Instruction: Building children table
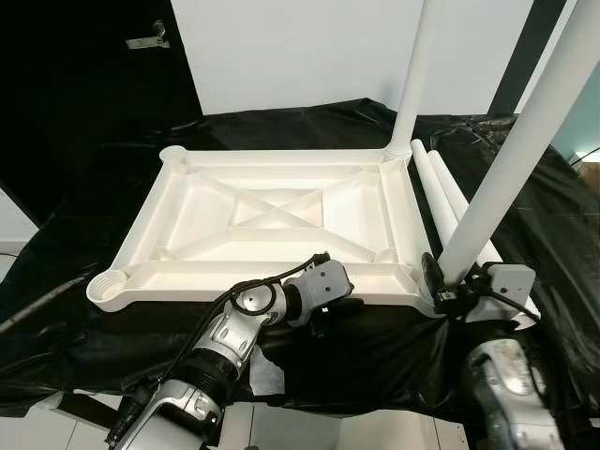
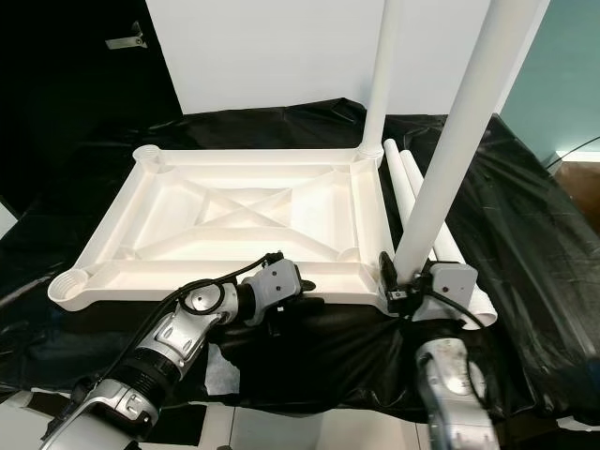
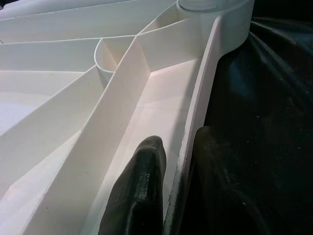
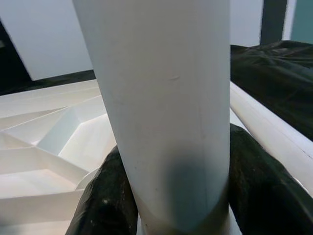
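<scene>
A white plastic table top [image 1: 272,220] lies upside down on black sheeting, ribs up. One white leg [image 1: 417,75] stands in its far right corner socket. A second leg [image 1: 511,159] stands tilted at the near right corner, and my right gripper [image 1: 448,281] is shut on its base; in the right wrist view the leg [image 4: 166,112] sits between both black fingers [image 4: 105,205]. My left gripper [image 1: 323,305] is shut on the table top's near rim, one finger [image 3: 142,191] inside the rim [image 3: 195,117] and one outside.
Two loose white legs [image 1: 445,202] lie on the sheeting right of the table top. Empty sockets sit at the near left corner [image 1: 111,284] and far left corner [image 1: 174,155]. A white wall panel [image 1: 309,47] stands behind.
</scene>
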{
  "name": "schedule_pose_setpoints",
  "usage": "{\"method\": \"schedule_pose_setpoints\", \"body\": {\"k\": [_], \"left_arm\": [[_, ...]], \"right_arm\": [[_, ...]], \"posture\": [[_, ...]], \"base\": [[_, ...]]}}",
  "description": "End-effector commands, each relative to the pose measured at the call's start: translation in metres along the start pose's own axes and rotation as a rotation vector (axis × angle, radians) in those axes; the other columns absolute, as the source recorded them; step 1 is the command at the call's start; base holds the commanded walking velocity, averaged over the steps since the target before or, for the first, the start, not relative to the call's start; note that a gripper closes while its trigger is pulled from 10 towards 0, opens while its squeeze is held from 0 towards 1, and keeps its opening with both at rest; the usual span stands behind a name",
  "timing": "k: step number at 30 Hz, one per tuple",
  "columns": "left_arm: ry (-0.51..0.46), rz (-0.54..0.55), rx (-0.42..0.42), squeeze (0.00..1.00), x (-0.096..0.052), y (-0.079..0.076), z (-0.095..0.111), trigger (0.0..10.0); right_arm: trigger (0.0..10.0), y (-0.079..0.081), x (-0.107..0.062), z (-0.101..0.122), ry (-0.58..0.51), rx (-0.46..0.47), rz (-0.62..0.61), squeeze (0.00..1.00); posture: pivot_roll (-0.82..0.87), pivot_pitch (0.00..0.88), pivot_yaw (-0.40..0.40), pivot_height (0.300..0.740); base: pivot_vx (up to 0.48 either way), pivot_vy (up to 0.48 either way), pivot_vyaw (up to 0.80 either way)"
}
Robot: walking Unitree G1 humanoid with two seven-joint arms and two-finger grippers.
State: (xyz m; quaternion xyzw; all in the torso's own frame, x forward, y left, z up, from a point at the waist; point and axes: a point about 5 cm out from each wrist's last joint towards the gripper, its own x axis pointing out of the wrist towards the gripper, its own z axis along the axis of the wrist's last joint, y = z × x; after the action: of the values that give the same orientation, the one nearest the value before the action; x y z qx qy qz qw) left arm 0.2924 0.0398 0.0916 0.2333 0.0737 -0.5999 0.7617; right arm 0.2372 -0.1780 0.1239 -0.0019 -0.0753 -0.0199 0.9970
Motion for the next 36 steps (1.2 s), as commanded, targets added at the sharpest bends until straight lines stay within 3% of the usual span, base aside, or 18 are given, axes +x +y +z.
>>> {"method": "schedule_pose_setpoints", "body": {"k": [1, 11, 12, 13, 16, 17, 23, 24, 28, 31, 33, 36], "left_arm": [[0.092, -0.012, -0.115, 0.0, 0.003, -0.019, -0.03, 10.0], [0.091, -0.008, -0.118, 0.0, 0.003, -0.019, -0.03, 10.0], [0.093, -0.009, -0.12, 0.0, 0.003, -0.02, -0.031, 10.0], [0.095, -0.01, -0.122, 0.0, 0.003, -0.021, -0.032, 10.0], [0.096, -0.011, -0.123, 0.0, 0.003, -0.021, -0.033, 10.0], [0.096, -0.012, -0.123, 0.0, 0.004, -0.021, -0.033, 10.0], [0.094, -0.016, -0.121, 0.0, 0.005, -0.021, -0.032, 10.0], [0.092, -0.018, -0.119, 0.0, 0.006, -0.021, -0.031, 10.0], [0.089, -0.019, -0.116, 0.0, 0.007, -0.02, -0.03, 10.0], [0.09, -0.024, -0.114, 0.0, 0.007, -0.021, -0.031, 10.0], [0.09, -0.024, -0.114, 0.0, 0.007, -0.021, -0.031, 10.0], [0.091, -0.027, -0.111, 0.0, 0.007, -0.021, -0.031, 10.0]], "right_arm": [[0.0, -0.004, -0.002, -0.012, 0.069, 0.007, -0.043, 0.0], [0.0, 0.008, 0.008, -0.01, 0.051, 0.005, -0.067, 0.0], [3.6, 0.012, 0.009, -0.01, 0.048, 0.01, -0.04, 0.0], [10.0, 0.015, 0.009, -0.009, 0.04, 0.01, -0.008, 0.0], [10.0, 0.017, 0.01, -0.008, 0.034, 0.01, 0.014, 0.0], [10.0, 0.017, 0.009, -0.007, 0.03, 0.01, 0.037, 1.0], [10.0, 0.01, 0.007, -0.011, 0.056, -0.007, 0.07, 1.0], [10.0, 0.006, 0.005, -0.014, 0.067, -0.032, 0.106, 0.0], [10.0, 0.003, -0.002, -0.015, 0.078, -0.083, 0.217, 0.0], [10.0, -0.004, -0.003, -0.006, 0.044, -0.18, 0.425, 0.0], [10.0, -0.004, -0.003, -0.006, 0.044, -0.18, 0.425, 0.0], [10.0, -0.01, 0.004, 0.001, 0.021, -0.257, 0.487, 0.0]], "posture": [[-0.07, 0.033, 0.0, 0.74], [-0.06, 0.033, -0.005, 0.74], [-0.06, 0.033, -0.004, 0.74], [-0.07, 0.031, -0.004, 0.74], [-0.07, 0.031, -0.004, 0.74], [-0.07, 0.03, -0.005, 0.74], [-0.08, 0.026, -0.007, 0.74], [-0.08, 0.024, -0.01, 0.74], [-0.08, 0.024, -0.01, 0.74], [-0.1, 0.023, -0.007, 0.74], [-0.1, 0.023, -0.007, 0.74], [-0.1, 0.02, -0.006, 0.74]], "base": [[0.0, 0.0, 0.0], [0.0, 0.0, 0.0], [0.0, 0.0, 0.0], [0.0, 0.0, 0.0], [0.0, 0.0, 0.0], [0.0, 0.0, 0.0], [0.0, 0.0, 0.0], [0.0, 0.0, 0.0], [0.0, 0.0, 0.0], [0.0, 0.0, 0.0], [0.0, 0.0, 0.0], [0.0, 0.0, 0.0]]}}
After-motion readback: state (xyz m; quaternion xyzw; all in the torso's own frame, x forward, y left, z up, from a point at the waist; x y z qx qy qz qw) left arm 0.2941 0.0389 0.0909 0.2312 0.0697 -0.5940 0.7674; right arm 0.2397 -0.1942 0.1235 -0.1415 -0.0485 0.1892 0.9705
